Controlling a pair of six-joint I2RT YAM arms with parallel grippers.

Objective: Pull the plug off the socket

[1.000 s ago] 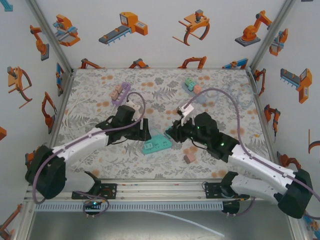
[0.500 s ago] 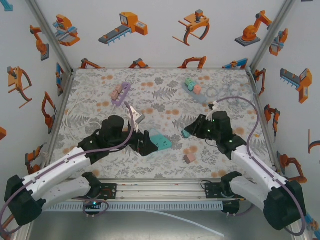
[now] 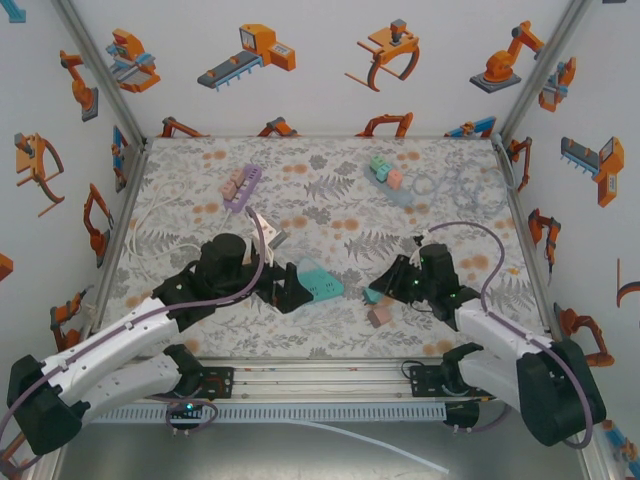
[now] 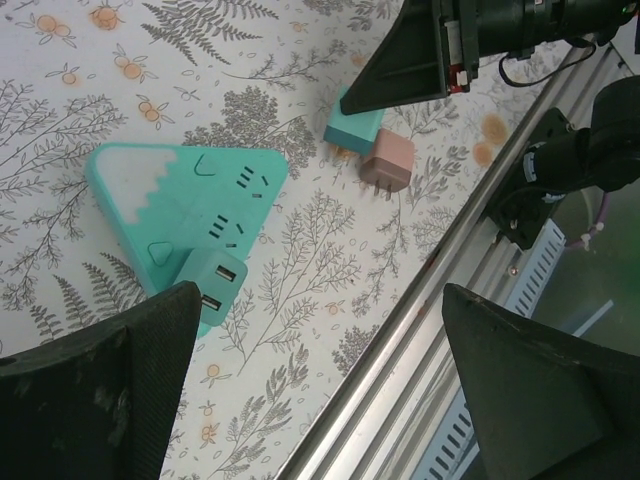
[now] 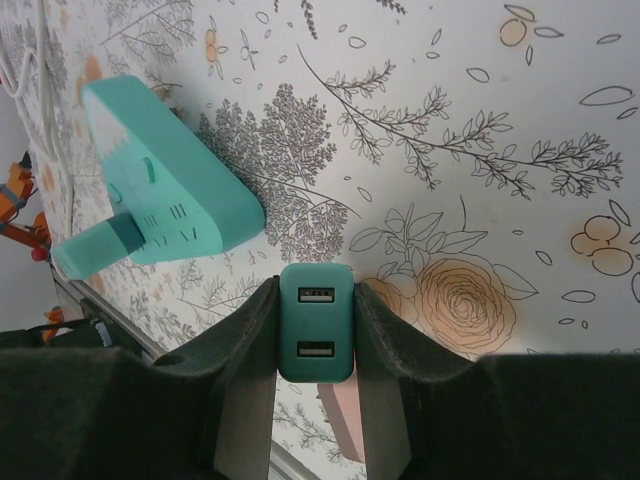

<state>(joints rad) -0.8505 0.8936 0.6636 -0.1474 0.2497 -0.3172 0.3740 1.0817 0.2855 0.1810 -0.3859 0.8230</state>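
Note:
The teal triangular socket (image 3: 320, 280) lies flat on the floral table, and a teal USB plug (image 4: 211, 291) still sits in its near side. My left gripper (image 3: 283, 291) stands wide open just left of the socket, touching nothing; in the left wrist view its gap (image 4: 320, 400) spans bare table and rail. My right gripper (image 3: 380, 290) is shut on a second teal USB plug (image 5: 316, 322), held clear of the socket (image 5: 170, 200) and just above the table. That held plug (image 4: 352, 128) hangs a short way right of the socket (image 4: 180, 200).
A pink plug (image 3: 378, 317) lies loose just below the right gripper. A purple power strip (image 3: 241, 186) with pink plugs sits at the back left, another strip with green and pink plugs (image 3: 385, 172) at the back right. The aluminium front rail (image 4: 440, 300) runs close by.
The left gripper has opened wider and risen away from the socket, which still rests on the table. The right gripper has pulled back towards the near right with the teal plug.

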